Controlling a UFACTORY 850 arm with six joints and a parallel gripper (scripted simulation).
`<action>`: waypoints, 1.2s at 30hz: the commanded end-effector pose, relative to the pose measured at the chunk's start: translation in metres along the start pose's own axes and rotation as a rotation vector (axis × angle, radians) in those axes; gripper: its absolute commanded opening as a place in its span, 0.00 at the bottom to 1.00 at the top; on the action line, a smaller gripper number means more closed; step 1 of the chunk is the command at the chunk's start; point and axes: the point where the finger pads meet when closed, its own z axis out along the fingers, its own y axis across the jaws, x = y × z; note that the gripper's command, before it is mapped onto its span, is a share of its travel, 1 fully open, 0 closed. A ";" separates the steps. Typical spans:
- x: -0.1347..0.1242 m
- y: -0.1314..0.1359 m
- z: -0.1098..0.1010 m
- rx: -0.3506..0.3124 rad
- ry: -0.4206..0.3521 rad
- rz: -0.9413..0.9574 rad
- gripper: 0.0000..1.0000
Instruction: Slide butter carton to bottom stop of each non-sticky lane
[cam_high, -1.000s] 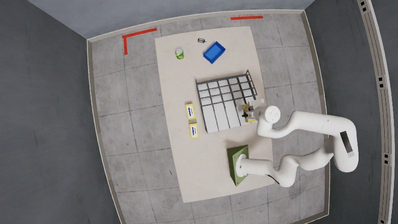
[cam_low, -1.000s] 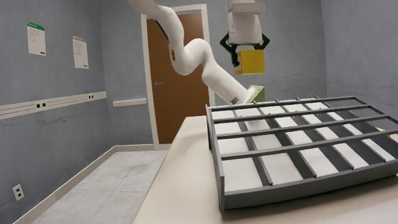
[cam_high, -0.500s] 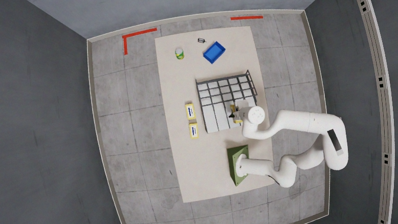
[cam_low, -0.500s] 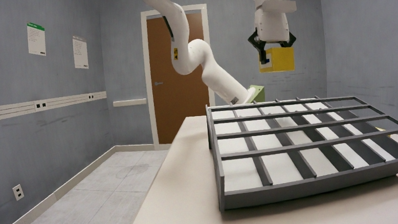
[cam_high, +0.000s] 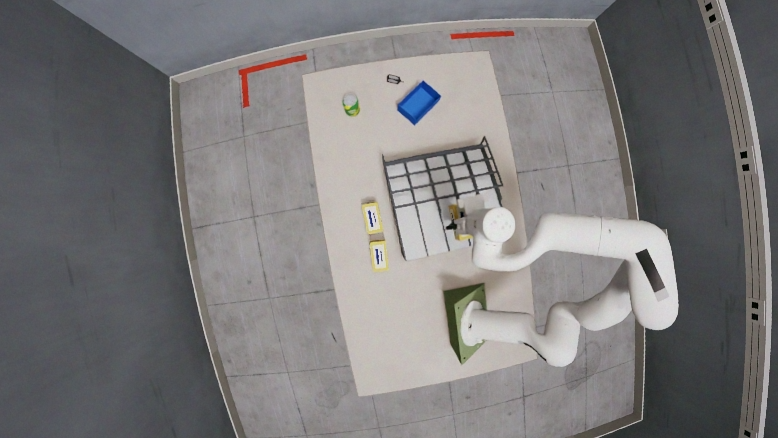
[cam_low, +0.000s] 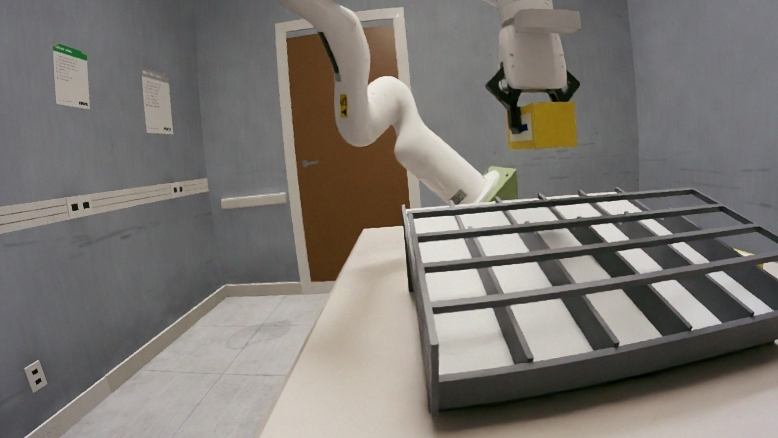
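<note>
My gripper [cam_low: 536, 103] is shut on a yellow butter carton [cam_low: 544, 125] and holds it high in the air above the upper end of the grey sloped shelf [cam_low: 587, 282]. In the overhead view the gripper [cam_high: 456, 220] and the held carton [cam_high: 457, 217] are over the shelf's high end [cam_high: 440, 198], near its right-hand lanes. Two more butter cartons lie flat on the table left of the shelf, one [cam_high: 372, 217] above the other [cam_high: 378, 255]. All five lanes of the shelf look empty.
A blue bin [cam_high: 418, 101], a green-and-white can [cam_high: 350, 103] and a small black clip [cam_high: 393, 79] stand at the table's far end. The arm's green base [cam_high: 464, 321] sits near the shelf's high end. The table edge runs left of the shelf [cam_low: 326, 304].
</note>
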 end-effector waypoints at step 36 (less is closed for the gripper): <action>0.000 -0.001 0.039 -0.001 -0.093 0.001 0.00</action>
